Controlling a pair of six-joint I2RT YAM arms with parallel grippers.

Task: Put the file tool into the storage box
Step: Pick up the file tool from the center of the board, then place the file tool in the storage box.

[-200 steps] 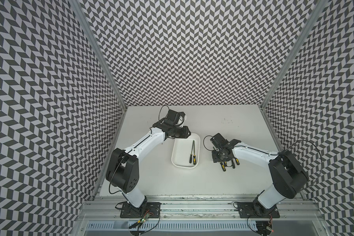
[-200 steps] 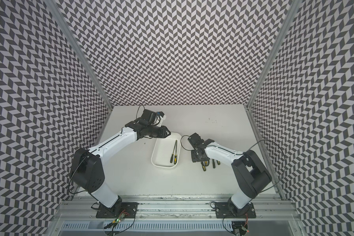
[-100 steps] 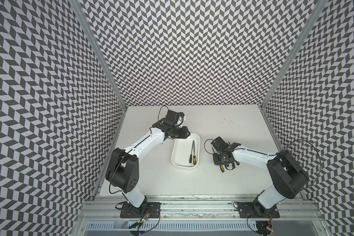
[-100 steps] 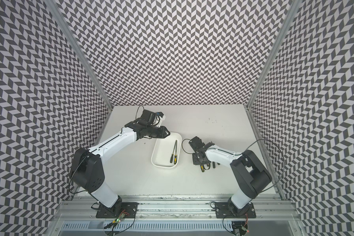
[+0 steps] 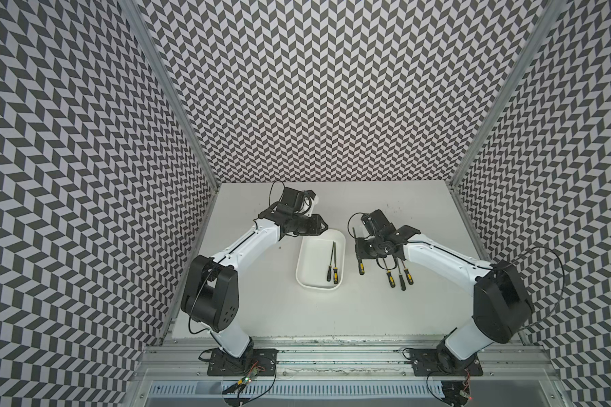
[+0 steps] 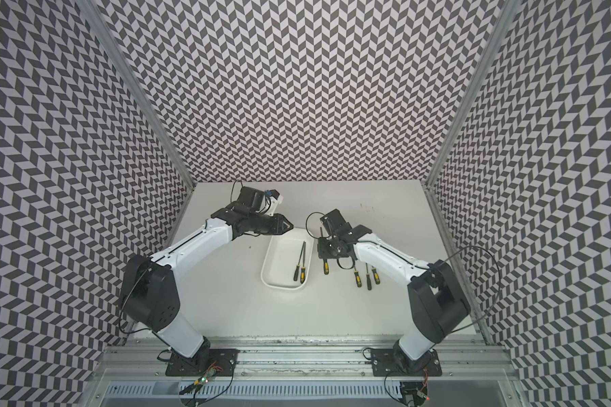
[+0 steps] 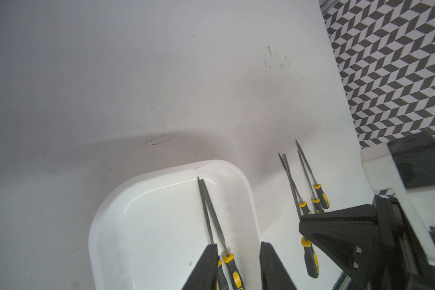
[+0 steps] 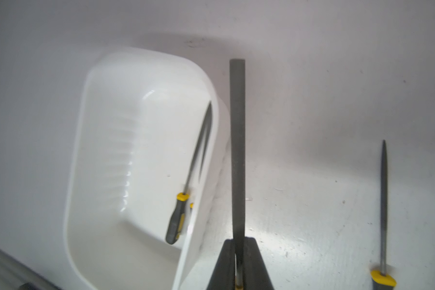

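**A:** White table (image 5: 367,310), chevron-patterned walls (image 5: 332,88) on three sides. What was in the storage box (image 5: 313,260)?

**B:** Two files (image 5: 336,275) with black-and-yellow handles. They lay side by side along its right-hand side, handles toward the robot and tips almost meeting at the far end.

**A:** And the file being moved?

**B:** The right gripper (image 8: 239,248) was clamped on the gripped file (image 8: 237,138) close to where the shaft met the handle. In both top views that file (image 6: 326,267) was outside the box (image 6: 279,260), just beside its right long rim and roughly parallel to it. I couldn't tell how far above the table it was.

**A:** The left gripper?

**B:** The left gripper (image 7: 238,247) hovered over the box's far left corner, its fingers apart and nothing between them.

**A:** Anything else lying about?

**B:** Three more files (image 5: 402,282) lay close together on the table, right of the gripped one. Their shafts ran under the right arm.

**A:** What differed from a second before?

**B:** Back then the right gripper was nearer the robot, down over the cluster of files on the table, with its jaws apart. By this moment it had closed and shifted toward the box with one file in it, leaving three behind. The box, its two files and the left arm had hardly moved.
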